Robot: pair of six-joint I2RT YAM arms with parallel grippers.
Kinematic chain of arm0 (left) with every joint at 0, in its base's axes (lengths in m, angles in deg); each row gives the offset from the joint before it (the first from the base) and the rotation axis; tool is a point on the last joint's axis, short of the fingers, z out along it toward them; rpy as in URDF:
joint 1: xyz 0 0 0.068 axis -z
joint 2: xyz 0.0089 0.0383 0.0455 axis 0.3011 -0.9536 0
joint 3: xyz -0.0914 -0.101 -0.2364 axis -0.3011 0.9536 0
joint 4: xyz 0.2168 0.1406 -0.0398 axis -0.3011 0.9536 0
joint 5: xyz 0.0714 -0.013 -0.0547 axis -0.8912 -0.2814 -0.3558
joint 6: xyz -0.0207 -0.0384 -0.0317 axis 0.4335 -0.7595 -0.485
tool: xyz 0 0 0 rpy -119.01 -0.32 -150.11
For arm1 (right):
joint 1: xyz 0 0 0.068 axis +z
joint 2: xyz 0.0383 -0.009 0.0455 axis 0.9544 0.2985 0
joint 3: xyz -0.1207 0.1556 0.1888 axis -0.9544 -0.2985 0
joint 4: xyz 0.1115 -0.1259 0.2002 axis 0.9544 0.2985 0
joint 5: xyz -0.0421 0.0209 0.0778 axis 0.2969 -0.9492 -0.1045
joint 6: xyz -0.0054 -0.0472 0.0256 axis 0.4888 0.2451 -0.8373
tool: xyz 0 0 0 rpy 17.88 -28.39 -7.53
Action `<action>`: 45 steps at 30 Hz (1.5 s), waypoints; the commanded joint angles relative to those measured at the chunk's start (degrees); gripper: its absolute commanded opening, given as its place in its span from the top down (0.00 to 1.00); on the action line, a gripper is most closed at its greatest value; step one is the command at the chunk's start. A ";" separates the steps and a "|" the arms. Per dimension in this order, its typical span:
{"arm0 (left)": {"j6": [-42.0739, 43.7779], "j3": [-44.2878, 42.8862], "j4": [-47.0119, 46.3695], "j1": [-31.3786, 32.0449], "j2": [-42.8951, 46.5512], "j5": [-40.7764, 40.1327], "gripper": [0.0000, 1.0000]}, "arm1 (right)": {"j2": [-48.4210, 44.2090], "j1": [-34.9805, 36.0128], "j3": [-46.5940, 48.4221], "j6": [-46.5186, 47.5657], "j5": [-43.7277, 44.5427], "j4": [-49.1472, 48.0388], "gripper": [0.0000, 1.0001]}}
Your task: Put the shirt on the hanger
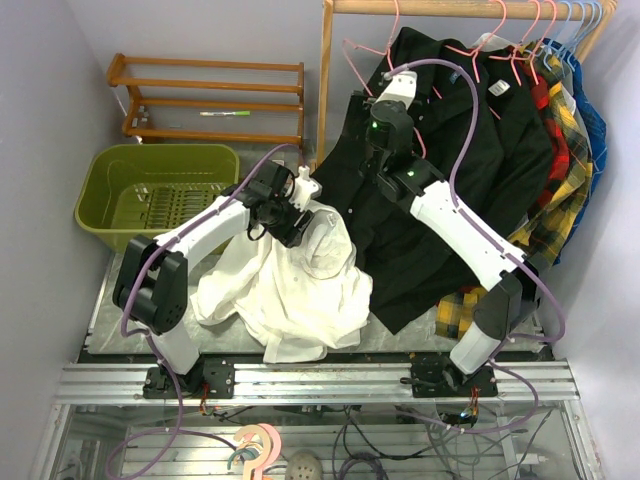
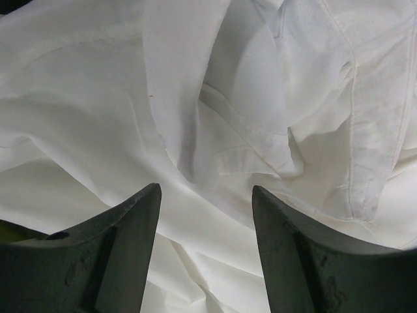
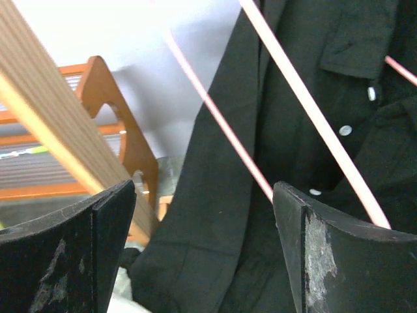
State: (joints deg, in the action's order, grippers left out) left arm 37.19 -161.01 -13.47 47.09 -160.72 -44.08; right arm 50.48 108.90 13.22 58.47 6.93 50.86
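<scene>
The white shirt [image 1: 290,290] lies crumpled in a heap on the table in front of the left arm, one part raised toward my left gripper [image 1: 303,213]. In the left wrist view that gripper [image 2: 205,188] stands open just above the shirt [image 2: 195,98], with loose fabric under and between the fingers. The pink hanger [image 1: 362,62] hangs from the rail in front of a black shirt. My right gripper [image 1: 368,92] is raised to it. In the right wrist view it [image 3: 203,184] is open, and a wire of the hanger [image 3: 221,124] runs down between the fingers, close to the right one.
A black shirt [image 1: 470,170] and a yellow plaid shirt [image 1: 560,180] hang on the wooden rail [image 1: 450,8], whose post [image 1: 325,80] stands just left of the right gripper. A green basket [image 1: 160,190] and a wooden rack [image 1: 210,95] sit at the back left.
</scene>
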 commanded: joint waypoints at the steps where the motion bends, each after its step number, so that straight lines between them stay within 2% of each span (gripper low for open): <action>1: 0.00 -0.04 -1.01 0.13 -0.63 1.62 0.31 | -2.63 -1.91 -0.15 4.81 -2.29 -2.92 0.14; 6: 0.34 -0.27 -0.57 0.15 -0.90 1.81 0.31 | -6.36 -1.95 1.11 5.88 -20.96 -0.66 0.14; 12: 0.50 -0.26 -0.41 0.19 -1.02 1.64 0.32 | -9.65 -1.92 6.64 5.24 -34.54 6.77 0.16; 15: 0.61 -0.27 -0.49 0.18 -0.84 1.67 0.32 | -12.31 -2.10 6.37 6.85 -31.75 6.72 0.15; 17: 0.61 -0.34 -0.34 0.16 -0.97 1.94 0.32 | -12.32 -5.34 7.68 6.60 -30.09 8.28 0.14; 20: 0.58 -0.23 -0.23 0.22 -0.95 2.51 0.32 | -10.20 -14.37 10.25 3.69 -35.78 10.82 0.12; 24: 0.79 -0.32 0.01 0.23 -0.87 2.74 0.32 | -6.28 -18.90 13.47 2.52 -38.88 12.39 0.10; 30: 1.13 -0.05 0.03 0.23 -0.57 2.39 0.32 | -0.05 -19.27 17.47 -0.91 -44.48 12.61 0.10; 35: 1.46 0.45 0.02 0.23 0.00 1.62 0.32 | 1.10 -19.20 15.97 -3.22 -47.88 10.27 0.10; 41: 1.54 0.44 0.20 0.23 -0.44 1.78 0.32 | 1.92 -18.81 12.84 -4.31 -47.58 10.39 0.13; 45: 1.23 -0.04 0.41 0.23 -0.42 1.28 0.32 | 0.30 -15.95 7.38 -2.64 -42.01 8.93 0.20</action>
State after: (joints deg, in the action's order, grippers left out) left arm 38.06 -160.79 -13.34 47.20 -161.18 -43.10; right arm 52.27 90.39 25.15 55.41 -38.90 61.02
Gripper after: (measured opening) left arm 0.683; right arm 0.837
